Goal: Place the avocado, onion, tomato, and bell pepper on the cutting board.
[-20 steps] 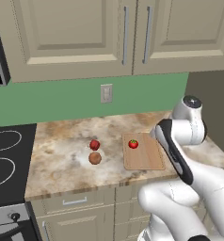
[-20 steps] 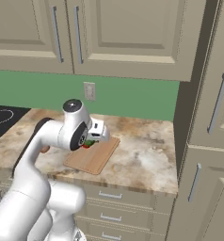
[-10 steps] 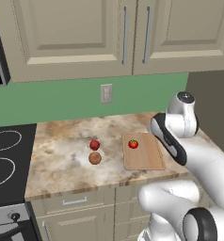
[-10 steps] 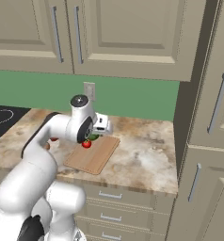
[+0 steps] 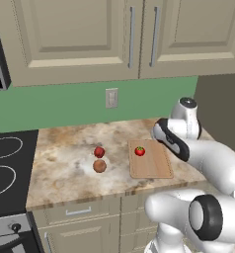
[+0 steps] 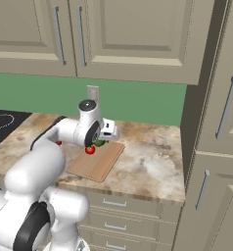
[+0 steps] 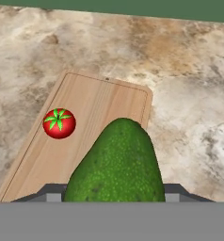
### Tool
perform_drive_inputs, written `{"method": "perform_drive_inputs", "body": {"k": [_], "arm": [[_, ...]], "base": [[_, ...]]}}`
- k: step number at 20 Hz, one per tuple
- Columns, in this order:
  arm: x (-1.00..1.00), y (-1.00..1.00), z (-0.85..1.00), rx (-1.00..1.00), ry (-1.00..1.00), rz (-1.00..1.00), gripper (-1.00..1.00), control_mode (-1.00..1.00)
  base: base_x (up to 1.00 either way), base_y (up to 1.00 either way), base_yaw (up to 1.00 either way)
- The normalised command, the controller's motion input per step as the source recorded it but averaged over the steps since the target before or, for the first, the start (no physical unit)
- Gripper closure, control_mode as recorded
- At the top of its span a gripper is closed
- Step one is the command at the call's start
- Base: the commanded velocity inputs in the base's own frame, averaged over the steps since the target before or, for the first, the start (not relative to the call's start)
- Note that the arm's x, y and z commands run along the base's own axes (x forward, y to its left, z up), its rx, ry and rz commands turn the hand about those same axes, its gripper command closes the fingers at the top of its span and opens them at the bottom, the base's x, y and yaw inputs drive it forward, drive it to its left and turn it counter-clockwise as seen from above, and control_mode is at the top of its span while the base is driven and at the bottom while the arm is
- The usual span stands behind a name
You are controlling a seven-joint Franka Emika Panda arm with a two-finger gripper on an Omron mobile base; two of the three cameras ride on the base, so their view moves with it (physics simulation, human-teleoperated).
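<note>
My gripper (image 7: 116,194) is shut on the avocado (image 7: 117,162), a dark-green fruit held above the far end of the cutting board (image 7: 102,106). From the right base view the gripper (image 6: 107,133) hovers over the board's (image 6: 99,164) far end, with the avocado (image 6: 100,143) under it. The tomato (image 7: 59,123) lies on the board (image 5: 150,162), left of the avocado; it shows bright red (image 5: 139,151) from the left as well. On the counter left of the board rest the bell pepper (image 5: 99,151) and, just in front of it, the onion (image 5: 99,166).
The marble counter (image 5: 65,148) ends at a black stove (image 5: 6,163) on the left and a tall cabinet (image 6: 216,147) on the right. Wall cabinets hang above, and an outlet (image 5: 111,98) sits on the green backsplash. My arm (image 5: 198,153) crosses the counter's right end.
My arm has risen and swung, and the hand with the avocado has shifted a little to the right over the board. The tomato, bell pepper and onion have stayed put.
</note>
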Motion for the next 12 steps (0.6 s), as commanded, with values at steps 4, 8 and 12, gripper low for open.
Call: {"method": "perform_drive_inputs", "body": {"k": [4, 8, 12], "arm": [[0.3, 0.0, -0.3, 0.0, 0.04, 0.0, 1.0, -1.0], [0.28, 0.0, -0.28, 0.0, 0.04, 0.0, 1.0, -1.0], [0.11, 0.04, -0.32, 0.0, 0.06, 0.0, 1.0, -1.0]], "base": [[0.0, 0.0, 0.0], [0.0, 0.0, 0.0], [0.0, 0.0, 0.0]]}}
